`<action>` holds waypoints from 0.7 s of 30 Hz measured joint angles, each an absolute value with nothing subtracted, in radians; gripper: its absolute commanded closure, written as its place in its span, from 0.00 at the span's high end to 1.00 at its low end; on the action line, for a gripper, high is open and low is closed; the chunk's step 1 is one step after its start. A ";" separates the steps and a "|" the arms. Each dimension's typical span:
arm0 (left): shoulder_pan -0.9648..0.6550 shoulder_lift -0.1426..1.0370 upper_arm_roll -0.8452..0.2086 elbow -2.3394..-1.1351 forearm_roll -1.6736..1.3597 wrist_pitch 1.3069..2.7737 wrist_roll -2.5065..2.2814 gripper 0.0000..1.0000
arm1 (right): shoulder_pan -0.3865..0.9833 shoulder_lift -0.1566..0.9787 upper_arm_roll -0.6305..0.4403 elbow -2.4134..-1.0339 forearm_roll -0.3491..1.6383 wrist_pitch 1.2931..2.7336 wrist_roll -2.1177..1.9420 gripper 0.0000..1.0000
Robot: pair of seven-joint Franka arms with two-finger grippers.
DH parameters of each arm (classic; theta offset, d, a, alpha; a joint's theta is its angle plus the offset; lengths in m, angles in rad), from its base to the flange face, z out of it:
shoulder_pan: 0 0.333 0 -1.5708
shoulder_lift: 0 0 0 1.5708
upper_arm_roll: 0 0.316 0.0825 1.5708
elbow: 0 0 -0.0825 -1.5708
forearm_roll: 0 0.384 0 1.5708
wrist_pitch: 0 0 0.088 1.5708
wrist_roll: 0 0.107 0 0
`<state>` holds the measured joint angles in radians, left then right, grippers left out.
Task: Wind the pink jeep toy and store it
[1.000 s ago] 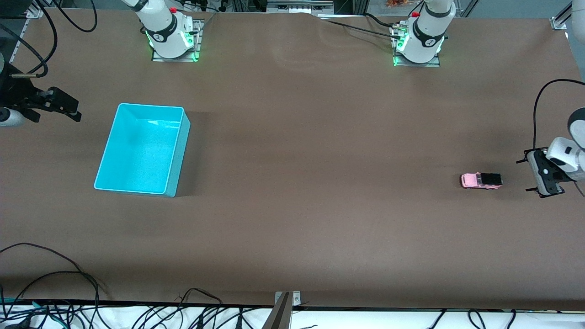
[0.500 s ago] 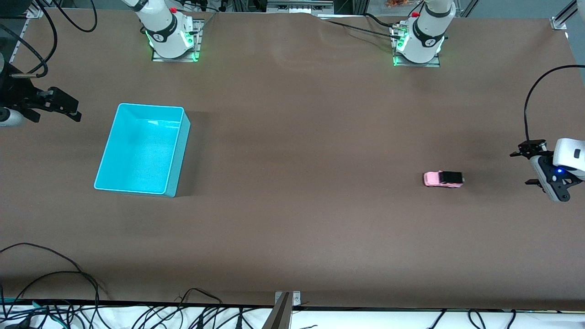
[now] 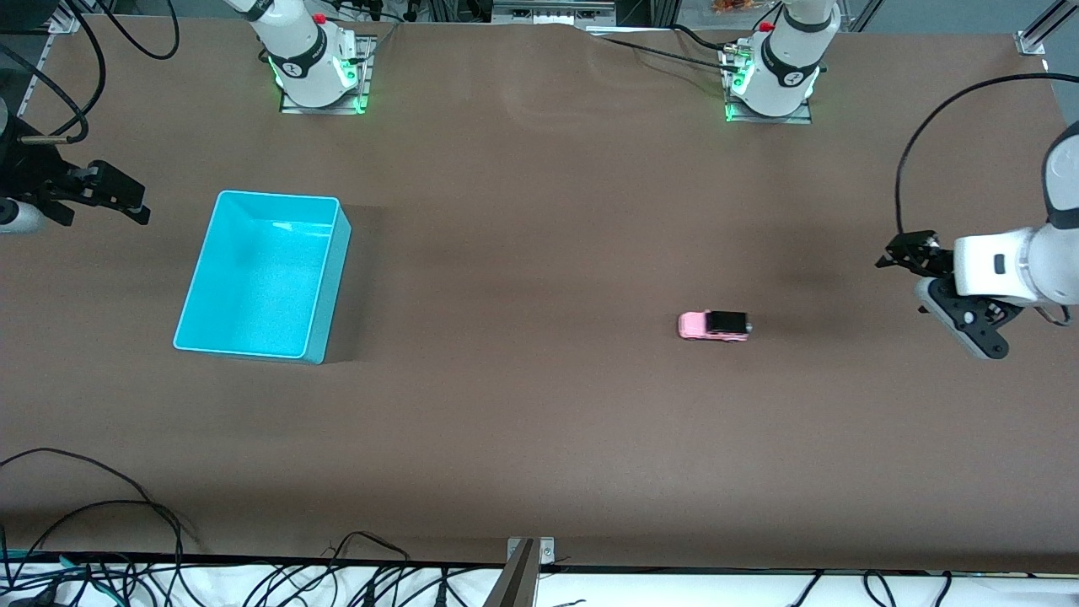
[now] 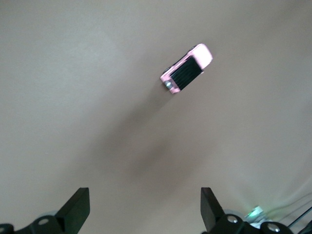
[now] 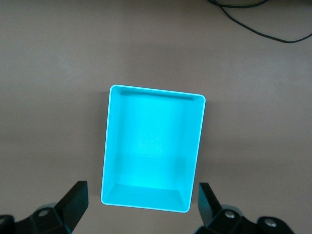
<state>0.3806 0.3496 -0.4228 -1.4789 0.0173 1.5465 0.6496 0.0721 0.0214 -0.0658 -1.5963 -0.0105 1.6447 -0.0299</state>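
Observation:
The pink jeep toy [image 3: 713,325], light pink with a black roof and rear, stands on its wheels on the brown table, free of both grippers. It also shows in the left wrist view [image 4: 186,68]. My left gripper [image 3: 904,282] is open and empty, in the air at the left arm's end of the table, well apart from the jeep; its jaws [image 4: 145,204] stand wide. The cyan bin [image 3: 333,295] is empty at the right arm's end. My right gripper [image 3: 142,205] waits open and empty beside the bin, which stands in the middle of its wrist view [image 5: 152,146].
The two arm bases [image 3: 316,63] [image 3: 771,76] stand along the table's edge farthest from the front camera. Cables [image 3: 101,506] lie along the edge nearest it. A black cable [image 5: 253,24] lies past the bin in the right wrist view.
The jeep has rolled across the table from near the left gripper toward the bin's end. The left gripper has risen and turned. The right arm has not moved.

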 measured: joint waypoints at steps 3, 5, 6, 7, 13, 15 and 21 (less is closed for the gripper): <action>0.380 0.343 -0.462 -1.479 0.017 1.536 0.565 1.00 | 0.072 0.021 -0.066 -1.596 -0.011 1.645 -0.030 1.00; 0.379 0.340 -0.482 -1.479 0.017 1.532 0.515 1.00 | 0.072 0.021 -0.066 -1.596 -0.011 1.645 -0.030 1.00; 0.379 0.339 -0.491 -1.479 0.017 1.531 0.489 1.00 | 0.072 0.021 -0.066 -1.596 -0.011 1.645 -0.030 1.00; 0.379 0.339 -0.498 -1.479 0.017 1.530 0.467 1.00 | 0.072 0.021 -0.066 -1.596 -0.011 1.645 -0.030 1.00; 0.379 0.336 -0.524 -1.479 0.017 1.530 0.347 1.00 | 0.072 0.021 -0.066 -1.596 -0.011 1.645 -0.030 1.00; 0.377 0.334 -0.527 -1.479 0.017 1.530 0.317 1.00 | 0.072 0.021 -0.066 -1.596 -0.011 1.645 -0.030 1.00; 0.346 0.331 -0.528 -1.476 0.052 1.530 0.237 1.00 | 0.072 0.021 -0.066 -1.596 -0.011 1.645 -0.030 1.00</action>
